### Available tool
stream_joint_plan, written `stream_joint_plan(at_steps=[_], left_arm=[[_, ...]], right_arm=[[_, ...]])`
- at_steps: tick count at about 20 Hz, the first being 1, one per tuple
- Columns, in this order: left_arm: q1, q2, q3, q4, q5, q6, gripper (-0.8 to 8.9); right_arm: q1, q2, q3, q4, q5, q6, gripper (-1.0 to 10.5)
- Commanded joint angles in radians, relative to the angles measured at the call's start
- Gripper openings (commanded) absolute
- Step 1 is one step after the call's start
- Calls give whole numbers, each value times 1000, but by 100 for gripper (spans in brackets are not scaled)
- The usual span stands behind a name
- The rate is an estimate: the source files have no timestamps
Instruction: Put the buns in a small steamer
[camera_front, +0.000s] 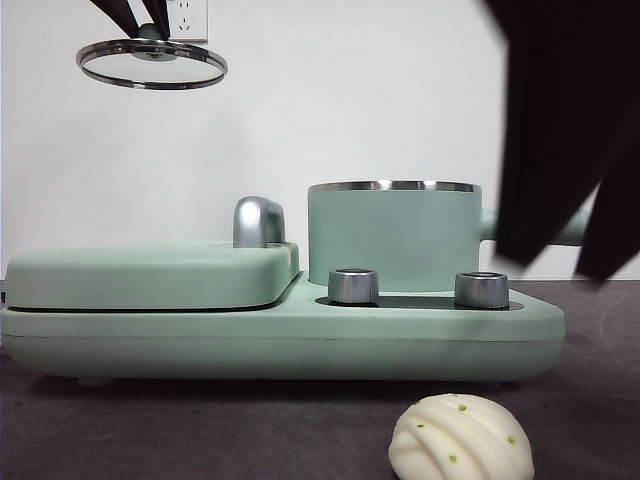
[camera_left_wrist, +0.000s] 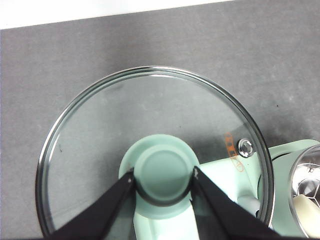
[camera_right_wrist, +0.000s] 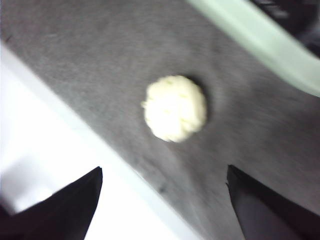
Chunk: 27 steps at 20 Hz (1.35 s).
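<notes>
Buns first: from the front, one ridged off-white bun with green specks (camera_front: 461, 440) lies on the dark table before the mint-green steel-rimmed steamer pot (camera_front: 393, 238), lidless. My left gripper (camera_left_wrist: 164, 176) clamps the glass lid's (camera_left_wrist: 150, 145) green knob; something pale shows inside the pot's edge, perhaps the other bun. My right gripper (camera_right_wrist: 162, 200), jaws spread, moves toward the bun; the blurred view risks a misjudged grasp.
</notes>
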Motion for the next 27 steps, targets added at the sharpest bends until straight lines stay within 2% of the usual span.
stream_joint_plan(at_steps=[1,4,7,12,16,21,24,27], left_arm=[[-4,-6,37,-2,2,-9,109],[-4,-6,37,-2,2,-10,109],[-4,-6,37,-2,2,-12,109],[-4,-6,37,-2,2,-13,109],[-4,-6,37,-2,2,-14,109],[-4,-6,37,-2,2,-16,109],[-4,-6,37,-2,2,-16,109],[-4,-6,37,-2,2,-15,109]], right_arm=[[32,66,-28,90,2,19,393],[36,166,-33,157,12,3,393],[35,243,-33,208,58,-15,393],[32,308,-33,255,57,-19,385],[32,331,-33,273,58,-18,191],[31,330,-27,275,64,-14,140],[22,329,67,158,61,-21,140],[-9,329,258,-45,61,-53,140]])
